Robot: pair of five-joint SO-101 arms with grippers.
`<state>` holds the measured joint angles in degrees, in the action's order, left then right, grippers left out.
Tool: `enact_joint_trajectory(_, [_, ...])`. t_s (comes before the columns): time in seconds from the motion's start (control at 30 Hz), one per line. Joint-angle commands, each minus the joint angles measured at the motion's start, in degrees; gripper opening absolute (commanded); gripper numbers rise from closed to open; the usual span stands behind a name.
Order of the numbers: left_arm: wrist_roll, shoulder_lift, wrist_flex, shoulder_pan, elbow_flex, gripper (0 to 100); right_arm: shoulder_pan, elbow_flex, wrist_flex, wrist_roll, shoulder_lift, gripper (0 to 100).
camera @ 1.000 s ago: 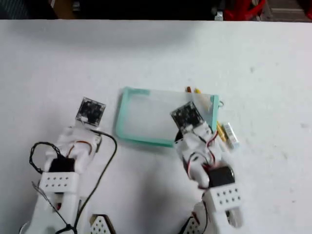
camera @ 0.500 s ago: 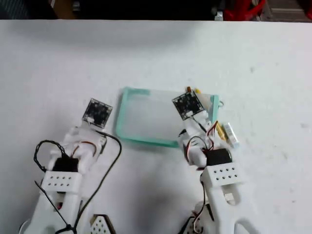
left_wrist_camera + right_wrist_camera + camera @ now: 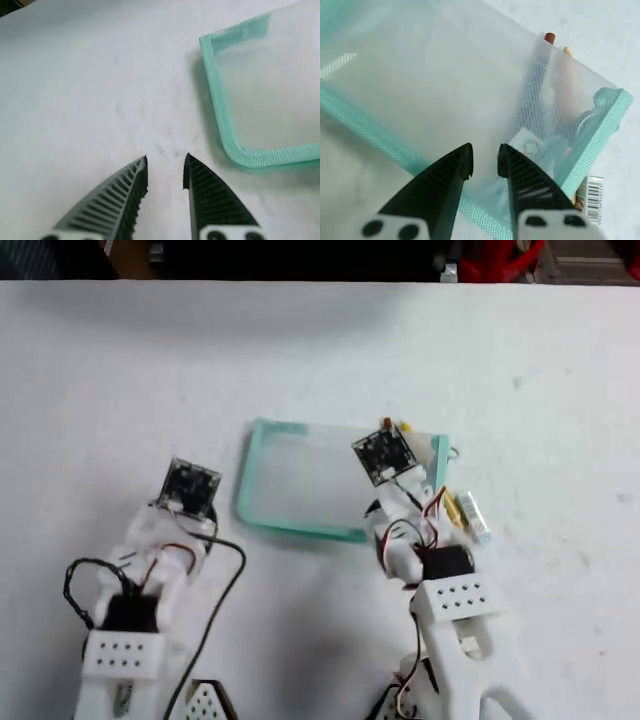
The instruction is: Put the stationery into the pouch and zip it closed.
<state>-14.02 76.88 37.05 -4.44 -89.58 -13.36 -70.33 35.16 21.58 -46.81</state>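
so far the job looks barely begun, as i judge it. the pouch (image 3: 247, 472), clear mesh with teal edging, lies flat on the table (image 3: 150, 360) ahead of the two arms. a reddish pencil end (image 3: 386, 424) and a yellow pencil end (image 3: 405, 426) poke out past its far edge. whether those pencils lie inside the pouch or under it i cannot tell. a yellow piece (image 3: 452, 508) and a small white item (image 3: 472, 517) lie on the table just beside the pouch's short side, outside it. the zip's state is not clear to me, so loading and zipping both seem left to do

the left gripper (image 3: 165, 167) hangs over bare table near a rounded corner of the pouch, jaws a narrow gap apart and gripping nothing. the right gripper (image 3: 485, 157) hangs over the pouch, jaws likewise slightly parted and empty

as for writing, the white item carries a barcode label, and a small white tag (image 3: 527, 146) shows through the mesh, its print too small to read
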Motion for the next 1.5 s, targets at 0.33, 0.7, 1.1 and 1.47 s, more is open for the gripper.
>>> enact_joint_trajectory(0.33, [-0.62, 15.69, 7.21, 0.84, -2.55, 14, 0.04, -0.18, -2.59, 0.18, -0.22, 18.3])
enact_joint_trajectory(0.7, [-0.62, 16.13, 7.03, 0.84, -2.99, 14, 0.04, -0.26, -2.59, 0.18, -0.57, 12.0])
enact_joint_trajectory(1.1, [-0.44, 15.6, 7.3, 0.92, -1.85, 14, 0.04, 0.09, -2.59, 0.18, -0.57, 12.8])
enact_joint_trajectory(1.47, [-0.53, -8.4, 1.05, 0.84, 5.8, 14, 0.22, -0.18, -2.51, -1.58, -0.57, 30.0])
